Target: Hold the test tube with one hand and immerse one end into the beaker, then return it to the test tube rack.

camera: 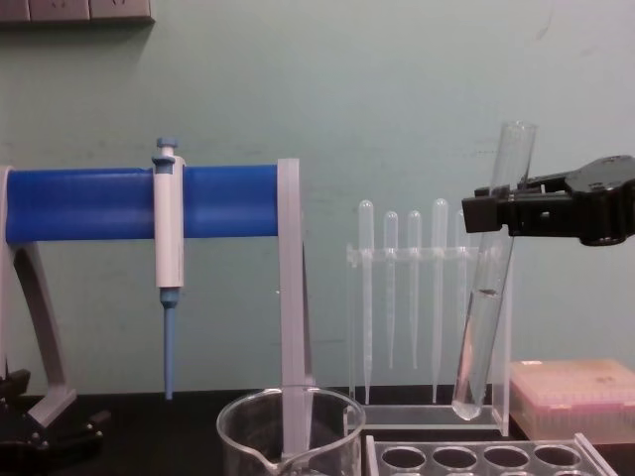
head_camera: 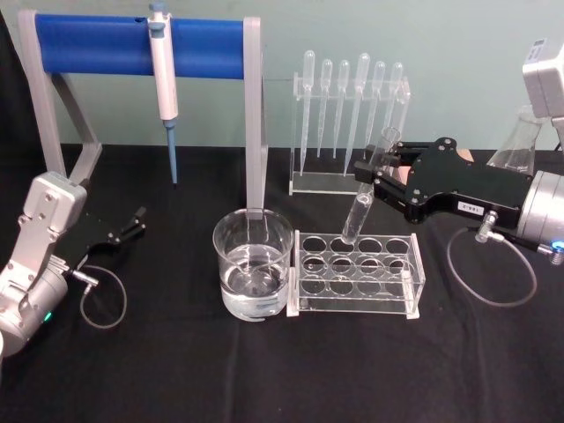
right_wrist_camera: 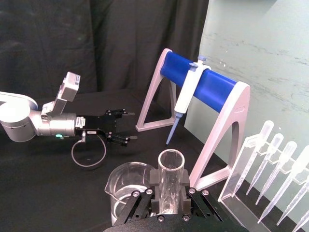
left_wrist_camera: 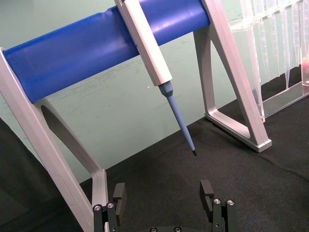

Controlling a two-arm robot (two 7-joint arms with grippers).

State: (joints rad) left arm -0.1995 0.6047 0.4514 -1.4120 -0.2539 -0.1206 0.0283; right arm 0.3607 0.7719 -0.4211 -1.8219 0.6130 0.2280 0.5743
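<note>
test tube [head_camera: 357,220] tilted, rim toward 1 o'clock, tip clear above rack [head_camera: 357,280]; beaker [head_camera: 253,264] at rack's 9 o'clock; right gripper [head_camera: 368,179] clamps tube's upper half; left gripper [head_camera: 126,225] spread, idle at beaker's 9 o'clock

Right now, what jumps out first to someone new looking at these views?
The right claw, shut on the test tube, holds it tilted, rounded end just above the test tube rack. Left of the rack stands the beaker with clear liquid; behind it a pipette hangs on a blue bar. The left claw is open, idle at far left.
</note>
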